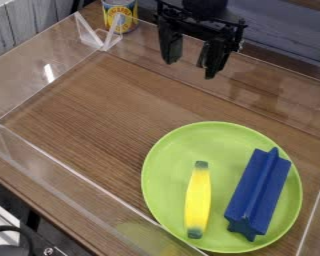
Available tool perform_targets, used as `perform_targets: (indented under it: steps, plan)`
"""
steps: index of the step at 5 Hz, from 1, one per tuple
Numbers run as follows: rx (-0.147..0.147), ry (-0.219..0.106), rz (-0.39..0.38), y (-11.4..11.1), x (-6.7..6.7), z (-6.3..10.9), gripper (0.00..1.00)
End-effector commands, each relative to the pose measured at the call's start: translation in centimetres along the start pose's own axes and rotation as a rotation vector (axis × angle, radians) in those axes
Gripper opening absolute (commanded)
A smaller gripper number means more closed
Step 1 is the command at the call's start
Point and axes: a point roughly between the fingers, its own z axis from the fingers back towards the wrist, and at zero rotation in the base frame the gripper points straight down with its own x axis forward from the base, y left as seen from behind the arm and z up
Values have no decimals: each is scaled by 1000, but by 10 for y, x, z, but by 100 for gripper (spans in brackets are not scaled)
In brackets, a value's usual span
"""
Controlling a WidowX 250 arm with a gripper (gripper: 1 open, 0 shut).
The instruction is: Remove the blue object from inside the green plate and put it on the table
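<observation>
Claw (192, 63) wide open, nothing held. Blue block (258, 194) sits on green plate (157, 170), right of yellow piece (199, 199). Looks light, stiff; I'd pinch its long sides mid-length.

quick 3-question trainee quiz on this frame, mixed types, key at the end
1. True or false: the blue block lies inside the green plate.
2. Multiple choice: what lies beside the block on the plate?
a) red cup
b) yellow banana-shaped piece
c) metal spoon
3. Fill in: the gripper, above the table, has its jaws ____.

Key: 1 true; 2 b; 3 open
</observation>
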Motion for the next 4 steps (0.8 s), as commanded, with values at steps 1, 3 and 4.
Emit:
perform_targets:
  steps: [1, 3, 4]
  plan:
    - [-1, 13, 14, -5, 0, -13, 100]
    - [-8, 5, 2, -59, -22, -12, 100]
    - [-13, -8, -68, -99, -36, -4, 100]
